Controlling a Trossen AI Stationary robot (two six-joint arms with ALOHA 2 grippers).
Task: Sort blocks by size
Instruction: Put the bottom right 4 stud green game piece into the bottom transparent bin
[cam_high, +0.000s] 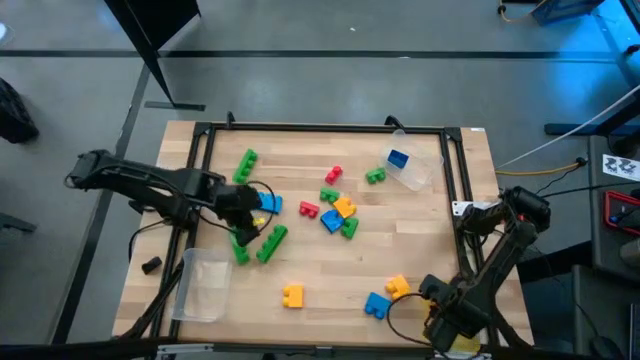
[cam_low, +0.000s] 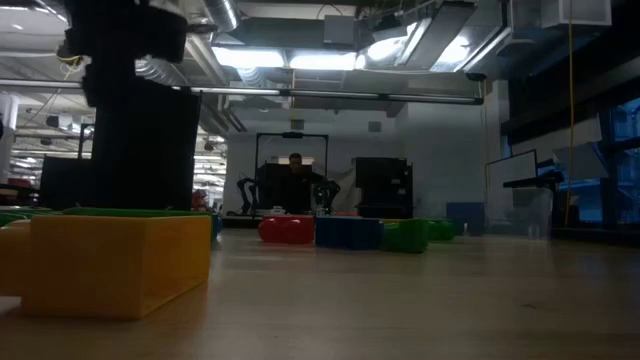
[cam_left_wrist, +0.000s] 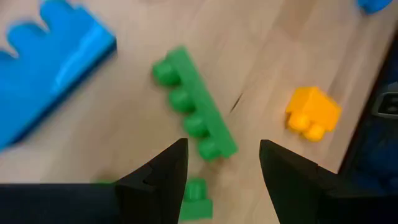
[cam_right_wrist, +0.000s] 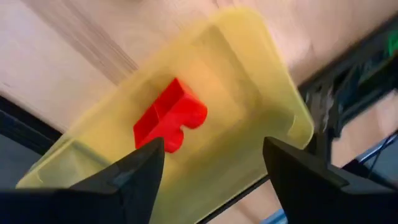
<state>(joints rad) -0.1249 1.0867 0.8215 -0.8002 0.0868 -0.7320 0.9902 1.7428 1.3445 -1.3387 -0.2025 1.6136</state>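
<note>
My left gripper (cam_high: 243, 213) (cam_left_wrist: 224, 152) is open over the table's left-middle. A long green block (cam_left_wrist: 193, 118) (cam_high: 272, 243) lies just ahead of its fingertips, and the end of another (cam_left_wrist: 196, 198) (cam_high: 240, 250) lies between the fingers, lower down. A blue block (cam_left_wrist: 50, 62) (cam_high: 268, 203) is beside them. My right gripper (cam_high: 450, 318) (cam_right_wrist: 214, 149) is open over the yellow tray (cam_right_wrist: 261, 81) at the near right corner. A red block (cam_right_wrist: 171, 115) lies in that tray. Several more blocks (cam_high: 340, 210) lie scattered mid-table.
One clear tray (cam_high: 205, 283) sits near left. Another clear tray (cam_high: 415, 172), far right, holds a blue block (cam_high: 398, 158). Yellow (cam_high: 292, 295), blue (cam_high: 377, 305) and orange (cam_high: 397, 287) blocks lie near the front edge. A person (cam_low: 295, 168) sits far behind the table.
</note>
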